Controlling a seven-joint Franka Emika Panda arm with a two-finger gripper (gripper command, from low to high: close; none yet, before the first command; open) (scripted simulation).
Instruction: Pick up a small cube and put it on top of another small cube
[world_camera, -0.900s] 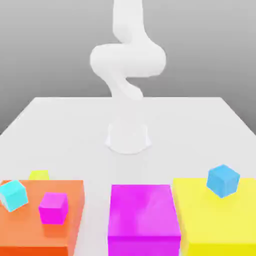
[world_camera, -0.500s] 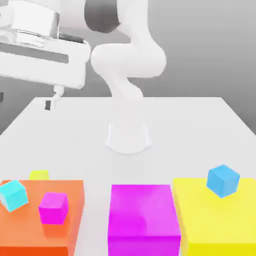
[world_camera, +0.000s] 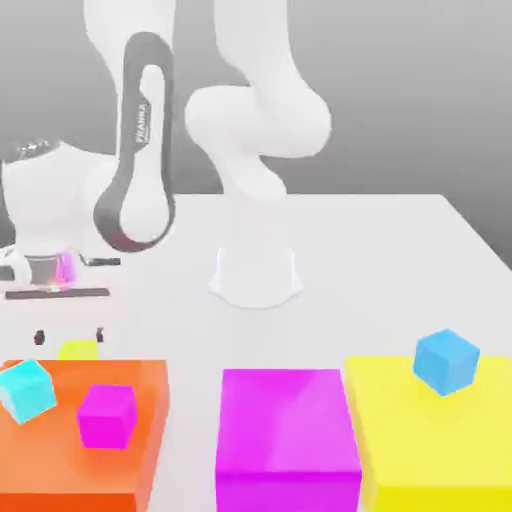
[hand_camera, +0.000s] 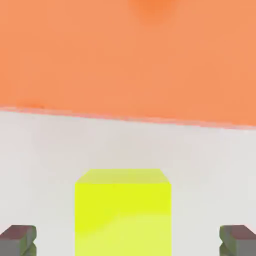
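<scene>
Two fingers spread wide, gripper (world_camera: 69, 336) empty, poised over small cube (world_camera: 78, 350) for straddle grasp. Cube on table (world_camera: 400, 260), at 12 o'clock edge of orange block (world_camera: 150, 400).

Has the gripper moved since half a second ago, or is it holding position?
Yes. The gripper has come down and away from the camera, from high up to just over the small cube beside the orange block.
</scene>
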